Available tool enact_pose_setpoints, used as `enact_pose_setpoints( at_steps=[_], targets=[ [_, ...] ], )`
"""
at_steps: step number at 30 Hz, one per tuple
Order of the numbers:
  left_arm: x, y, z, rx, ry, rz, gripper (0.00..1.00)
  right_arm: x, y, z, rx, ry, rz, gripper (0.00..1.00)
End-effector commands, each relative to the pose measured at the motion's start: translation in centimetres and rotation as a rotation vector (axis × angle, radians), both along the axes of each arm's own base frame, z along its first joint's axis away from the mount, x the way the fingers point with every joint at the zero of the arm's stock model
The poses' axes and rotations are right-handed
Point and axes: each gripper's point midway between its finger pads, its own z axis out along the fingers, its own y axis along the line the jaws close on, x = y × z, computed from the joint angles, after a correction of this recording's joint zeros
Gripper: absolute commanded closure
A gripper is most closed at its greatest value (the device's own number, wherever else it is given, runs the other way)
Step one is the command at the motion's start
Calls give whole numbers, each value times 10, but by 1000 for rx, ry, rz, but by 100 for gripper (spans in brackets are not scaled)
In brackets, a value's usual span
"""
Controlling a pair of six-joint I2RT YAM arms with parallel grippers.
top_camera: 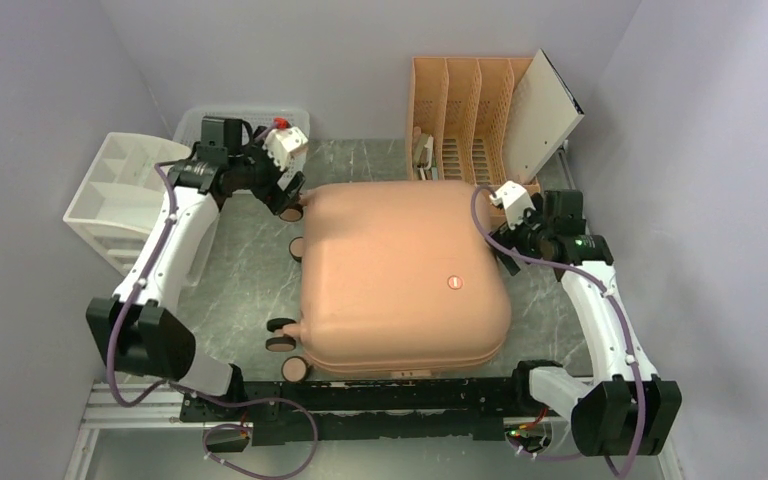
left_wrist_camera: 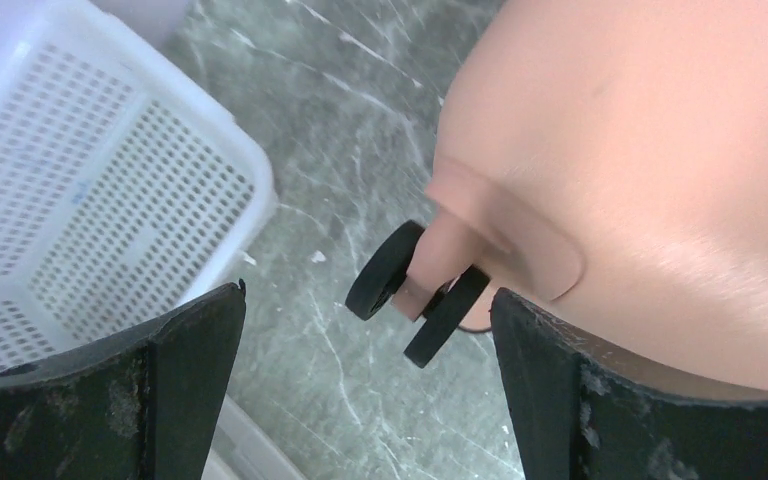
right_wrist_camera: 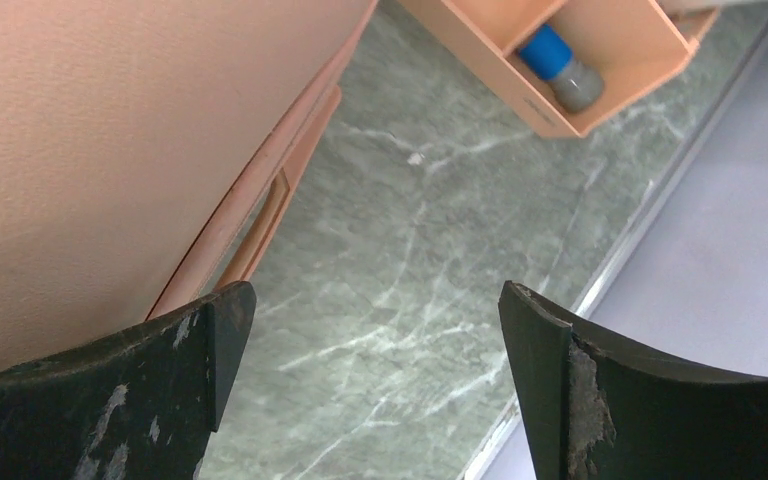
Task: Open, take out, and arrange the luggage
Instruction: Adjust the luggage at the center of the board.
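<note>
**Closed luggage flat on the bench, both grippers open beside it**

The luggage (top_camera: 400,275) lay flat and closed at the middle of the bench (top_camera: 240,270), its round logo (top_camera: 453,283) facing up and its black wheels toward the left arm's side; the left gripper (left_wrist_camera: 365,300) stood wide open at the far left corner of the shell, a twin wheel (left_wrist_camera: 385,270) seen between its fingers but touched by neither (nothing was held); a white perforated basket (left_wrist_camera: 110,200) sat near that corner; the right gripper (right_wrist_camera: 375,295) was likewise wide open and empty, over bare bench beside the luggage's far right edge; an orange-tan file rack (top_camera: 460,110) stood behind the luggage.
</note>
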Motion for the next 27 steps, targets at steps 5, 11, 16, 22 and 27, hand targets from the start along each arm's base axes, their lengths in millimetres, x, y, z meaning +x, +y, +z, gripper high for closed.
enact_pose_setpoints(
  at_steps=[5,11,16,22,27],
  targets=[
    [-3,-1,59,-117,-182,59,3,-39,77,-16,151,151,210,0],
    [3,7,60,-145,-201,150,3,-31,80,-8,111,92,182,0],
    [16,24,62,-140,-258,274,3,11,38,35,-12,-121,-83,0],
    [7,5,64,-190,-237,168,3,53,9,108,14,-312,-282,0],
    [-6,-6,59,-191,-215,71,3,96,12,141,92,-408,-344,2]
  ],
)
